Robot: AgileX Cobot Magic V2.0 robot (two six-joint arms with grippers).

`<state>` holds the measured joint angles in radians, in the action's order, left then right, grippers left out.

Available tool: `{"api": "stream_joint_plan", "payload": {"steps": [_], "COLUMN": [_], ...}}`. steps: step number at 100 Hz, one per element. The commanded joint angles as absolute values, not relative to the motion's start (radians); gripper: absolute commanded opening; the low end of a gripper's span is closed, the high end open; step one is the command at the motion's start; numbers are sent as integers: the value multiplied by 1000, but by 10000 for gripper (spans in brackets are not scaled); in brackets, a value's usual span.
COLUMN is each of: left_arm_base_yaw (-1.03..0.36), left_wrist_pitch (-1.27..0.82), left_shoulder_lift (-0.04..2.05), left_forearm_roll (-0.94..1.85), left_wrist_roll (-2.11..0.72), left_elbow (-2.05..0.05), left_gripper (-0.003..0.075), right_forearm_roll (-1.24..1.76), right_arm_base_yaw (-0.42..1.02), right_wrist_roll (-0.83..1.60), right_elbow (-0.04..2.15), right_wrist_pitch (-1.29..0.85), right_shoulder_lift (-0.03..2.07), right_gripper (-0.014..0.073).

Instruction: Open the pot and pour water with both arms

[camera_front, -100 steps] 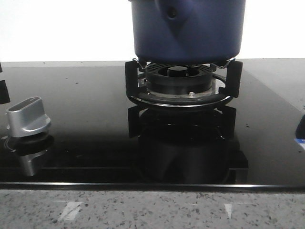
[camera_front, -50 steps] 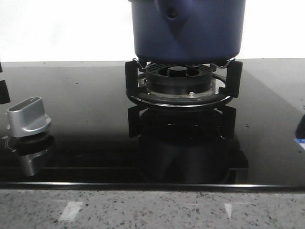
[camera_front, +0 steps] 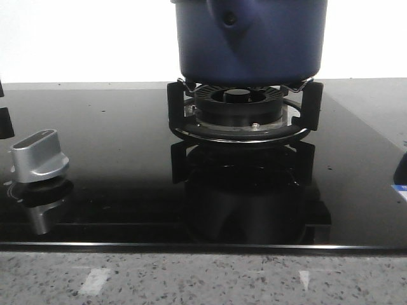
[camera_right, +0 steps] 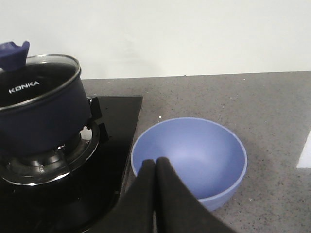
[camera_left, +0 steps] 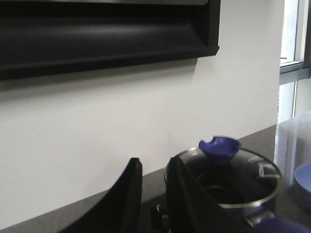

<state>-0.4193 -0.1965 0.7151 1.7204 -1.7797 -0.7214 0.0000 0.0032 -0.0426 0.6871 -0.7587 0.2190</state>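
Nearest in front view: speckled counter (camera_front: pixel 203 279), then glass hob (camera_front: pixel 114 165) w/ silver knob (camera_front: pixel 39 155) at approx 9 o'clock from burner ring (camera_front: pixel 240 117). Pot (camera_front: pixel 251 41) sits on that ring, at 12 o'clock of hob, upright, vertical axis; handle mount w/ dark hole (camera_front: pixel 229 19) faces toward camera, approx 6 o'clock.

Right wrist view: right gripper (camera_right: pixel 156 194) clenched, fingers pressed together, grasping nothing, poised just over near rim of blue bowl (camera_right: pixel 194 158). Bowl on counter beside hob edge, empty as far as visible. Pot (camera_right: pixel 41 109) beyond & to approx 10 o'clock from fingers, lid still on, glass w/ metal rim, "KONKA" on side.

Left wrist view: left gripper (camera_left: pixel 155 196) slightly apart, narrow gap between fingers, holding nothing. Blue lid knob (camera_left: pixel 219 148) at approx 2 o'clock from fingertips, farther off, atop glass lid (camera_left: pixel 228 179); not touching. Behind: white wall, dark hood (camera_left: pixel 97 34) above.

Judgement: lid-off step not yet done. Left arm looks nearer to knob, likely candidate for lid; would need jaws wider first, then reach toward 2 o'clock. Right arm sits nearer bowl than pot.
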Motion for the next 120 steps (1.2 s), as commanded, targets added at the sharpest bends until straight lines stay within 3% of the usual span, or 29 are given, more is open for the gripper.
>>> {"api": "stream_joint_plan", "payload": {"steps": [1,25,120], "left_arm_base_yaw": [-418,-418,-418], "left_wrist_pitch": [-178,-54,-9], "left_shoulder_lift": [601,425,418], "left_forearm_roll": [1712,1697,1697], "left_wrist_roll": [-1778,-1778,-1778], "left_elbow": [-644,-525,-525], "left_gripper": [-11,-20,-20], "right_forearm_roll": [0,15,17], "right_arm_base_yaw": [5,5,5], "right_wrist_roll": [-30,-30,-30], "right_elbow": [661,573,571], "right_wrist_pitch": [-621,-411,-436], "right_shoulder_lift": [188,109,108], "right_gripper": [-75,-74,-74]}}
